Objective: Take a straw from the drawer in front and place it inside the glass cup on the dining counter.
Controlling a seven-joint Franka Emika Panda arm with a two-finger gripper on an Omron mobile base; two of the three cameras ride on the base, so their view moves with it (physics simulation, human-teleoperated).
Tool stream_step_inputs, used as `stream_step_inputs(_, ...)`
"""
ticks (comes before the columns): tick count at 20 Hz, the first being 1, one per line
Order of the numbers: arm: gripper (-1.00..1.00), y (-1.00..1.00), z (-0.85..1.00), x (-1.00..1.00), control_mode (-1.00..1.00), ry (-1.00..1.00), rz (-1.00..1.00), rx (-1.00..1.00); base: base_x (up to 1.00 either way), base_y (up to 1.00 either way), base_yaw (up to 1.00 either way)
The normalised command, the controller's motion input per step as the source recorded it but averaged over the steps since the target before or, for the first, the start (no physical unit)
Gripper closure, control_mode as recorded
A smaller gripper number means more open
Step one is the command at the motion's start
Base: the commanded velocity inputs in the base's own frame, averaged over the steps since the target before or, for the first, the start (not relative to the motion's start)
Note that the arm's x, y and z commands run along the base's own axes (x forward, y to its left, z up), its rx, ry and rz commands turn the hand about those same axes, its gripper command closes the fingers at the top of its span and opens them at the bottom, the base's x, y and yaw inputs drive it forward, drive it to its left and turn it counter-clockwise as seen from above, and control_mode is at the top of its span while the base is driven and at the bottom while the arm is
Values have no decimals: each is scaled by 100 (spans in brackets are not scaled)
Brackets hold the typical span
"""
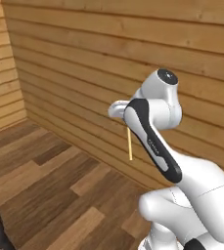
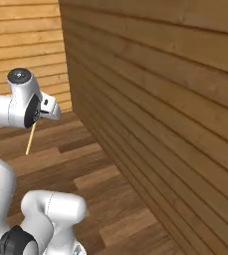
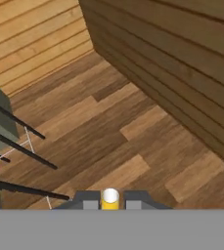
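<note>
Now: hand [image 3: 110, 204] shut on straw [image 1: 129, 144], hangs upright | risk: thin straw slips/tilts w/ arm swing, drops to floor [image 1: 45, 180] | cup not seen yet

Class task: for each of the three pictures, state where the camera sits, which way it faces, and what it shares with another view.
Left base view: behind-left, facing the plank wall; arm lower right, straw hanging.
Right base view: behind-right, same wall, arm lower left, same straw.
Hand view: on the hand, looking down at the wood floor; gripper pinches the straw end-on.
</note>
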Motion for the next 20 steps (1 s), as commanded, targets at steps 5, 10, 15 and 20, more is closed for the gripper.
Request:
stream_step_inputs(5, 100, 0, 0, 0, 100, 0, 0, 0, 67, 0, 88)
stream_step_inputs(10, 100, 0, 0, 0, 100, 0, 0, 0, 61, 0, 88)
stream_step_inputs(15, 100, 0, 0, 0, 100, 0, 0, 0, 57, -3, 87)
stream_step_inputs(20, 100, 0, 0, 0, 100, 0, 0, 0, 37, -28, 80)
